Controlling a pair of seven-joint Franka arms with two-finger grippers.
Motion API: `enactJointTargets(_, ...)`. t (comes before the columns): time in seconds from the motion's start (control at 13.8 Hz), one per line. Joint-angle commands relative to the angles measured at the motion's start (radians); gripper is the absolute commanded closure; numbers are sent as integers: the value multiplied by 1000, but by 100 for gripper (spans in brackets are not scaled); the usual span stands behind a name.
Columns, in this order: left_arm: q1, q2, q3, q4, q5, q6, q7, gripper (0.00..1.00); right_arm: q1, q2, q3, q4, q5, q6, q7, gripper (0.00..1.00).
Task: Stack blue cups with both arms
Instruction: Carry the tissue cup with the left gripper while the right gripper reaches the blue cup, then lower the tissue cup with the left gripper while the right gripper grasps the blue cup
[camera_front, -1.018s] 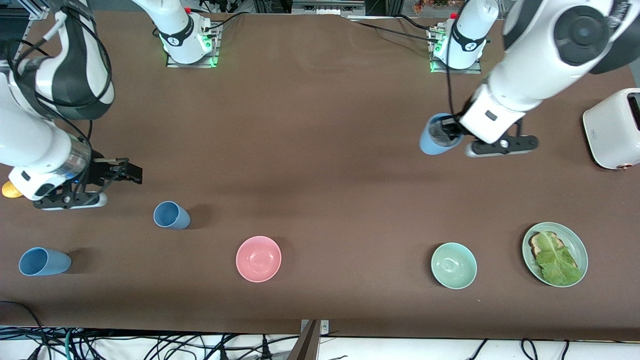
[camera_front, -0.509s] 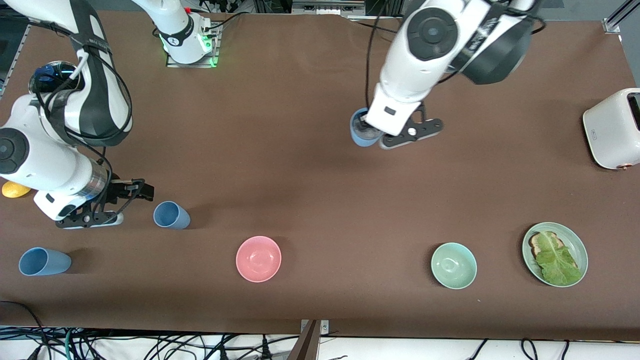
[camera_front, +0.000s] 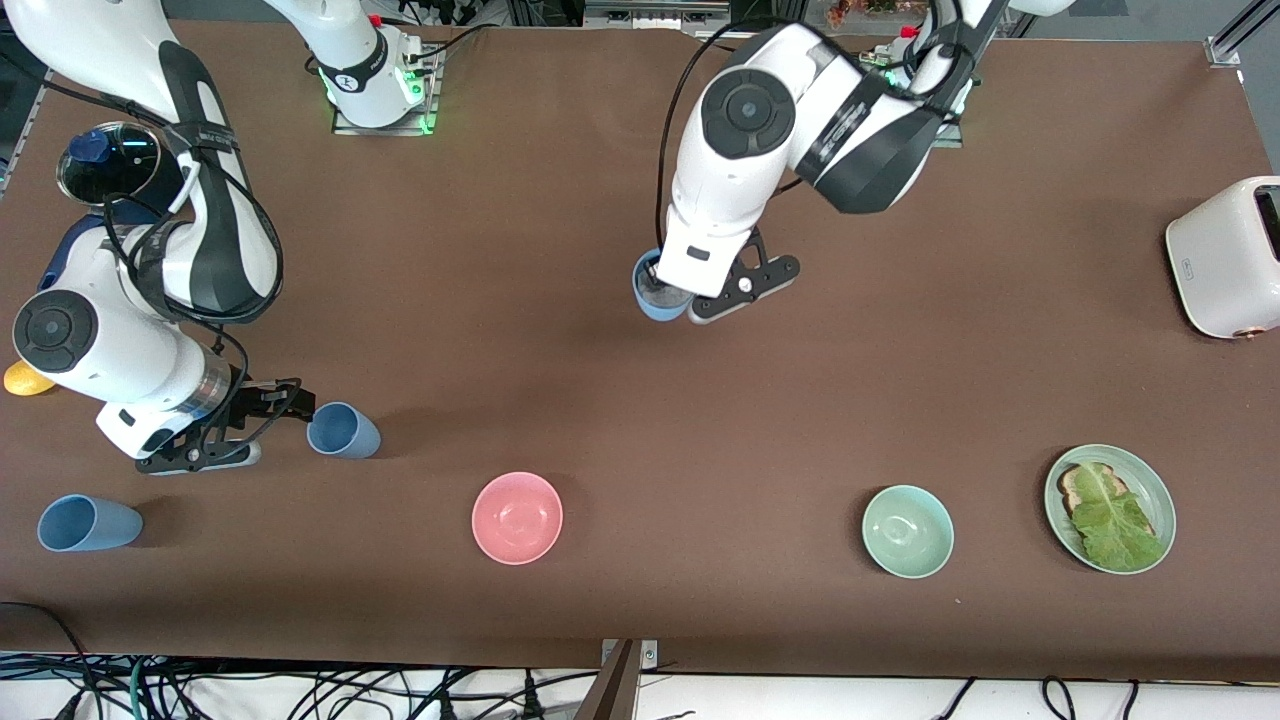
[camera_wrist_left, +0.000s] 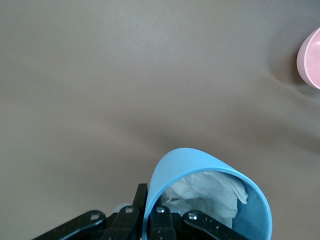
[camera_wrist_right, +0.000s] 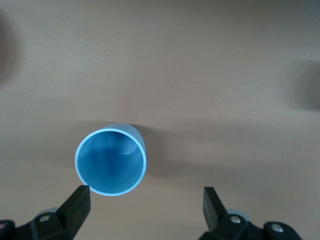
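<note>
My left gripper (camera_front: 672, 292) hangs over the middle of the table, shut on the rim of a light blue cup (camera_front: 648, 300). In the left wrist view one finger is inside the cup (camera_wrist_left: 210, 172) and one outside, and crumpled white paper lies in it. A second blue cup (camera_front: 343, 430) stands upright toward the right arm's end. My right gripper (camera_front: 292, 403) is open right beside it. In the right wrist view this cup (camera_wrist_right: 111, 159) sits just ahead of one fingertip (camera_wrist_right: 80, 196), not between the fingers. A third blue cup (camera_front: 88, 523) stands nearer the front camera.
A pink bowl (camera_front: 517, 517), a mint bowl (camera_front: 907, 531) and a green plate (camera_front: 1158, 495) with toast and lettuce line the front. A white toaster (camera_front: 1225, 255) stands at the left arm's end. A dark lidded pot (camera_front: 108, 165) and a yellow object (camera_front: 25, 380) sit by the right arm.
The left arm has carried its cup from near the toaster toward the table's middle. The right gripper, still open, has moved close to the second cup.
</note>
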Motion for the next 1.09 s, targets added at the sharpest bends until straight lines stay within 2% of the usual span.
enactJointTargets(0.0, -17, 80, 16, 37, 5, 72, -17, 100, -11, 7, 4, -12, 2, 39, -21, 0)
enactJointTargets(0.22, -14, 168, 26, 29, 12, 172, 3, 100, -14, 46, 5, -12, 2, 73, -21, 0)
enactJointTargets(0.36, -15, 217, 34, 28, 60, 246, 3, 100, -13, 65, 5, -12, 28, 84, -21, 0)
enactJointTargets(1.02, -15, 309, 34, 25, 72, 358, 3, 100, -11, 109, 7, -15, 33, 133, -15, 0)
